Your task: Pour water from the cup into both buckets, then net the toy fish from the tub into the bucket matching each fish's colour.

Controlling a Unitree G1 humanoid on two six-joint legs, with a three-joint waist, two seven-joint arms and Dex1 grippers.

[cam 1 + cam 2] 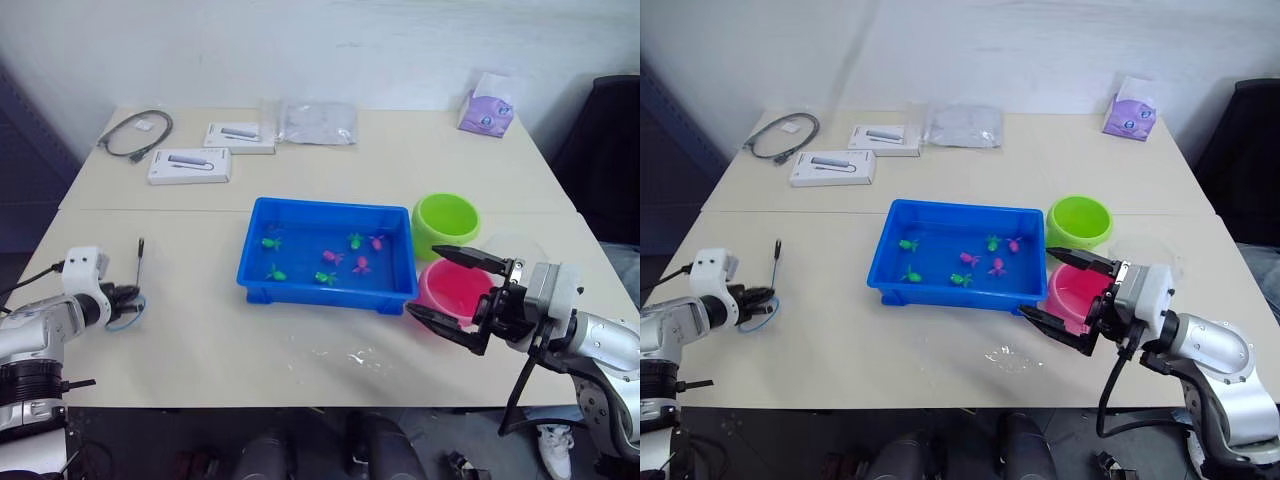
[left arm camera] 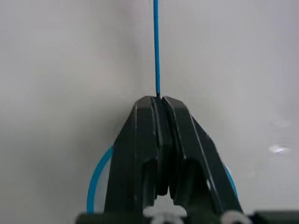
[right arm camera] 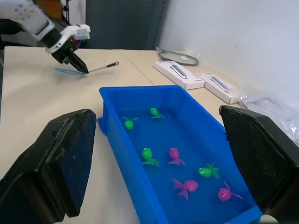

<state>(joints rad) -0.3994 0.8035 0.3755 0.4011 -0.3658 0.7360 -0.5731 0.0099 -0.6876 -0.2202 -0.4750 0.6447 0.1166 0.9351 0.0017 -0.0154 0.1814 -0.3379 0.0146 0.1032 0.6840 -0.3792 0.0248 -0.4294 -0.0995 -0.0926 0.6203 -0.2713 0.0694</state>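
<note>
Near the surface's left edge, the left pincer (image 1: 128, 296) is clamped on the net (image 1: 133, 300); the right pincer (image 1: 452, 292) gapes wide beside the tub (image 1: 262, 214).

The right gripper (image 1: 458, 292) partly hides the pink bucket (image 1: 452, 288); the clear cup (image 1: 512, 247) (faint outline only) is barely discernible.

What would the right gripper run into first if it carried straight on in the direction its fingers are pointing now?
Most likely the blue tub. The right gripper is open and aims across it: the right wrist view looks along the tub with the toy fish between the fingers. At this height it may pass over the near rim; depth is unclear.
</note>
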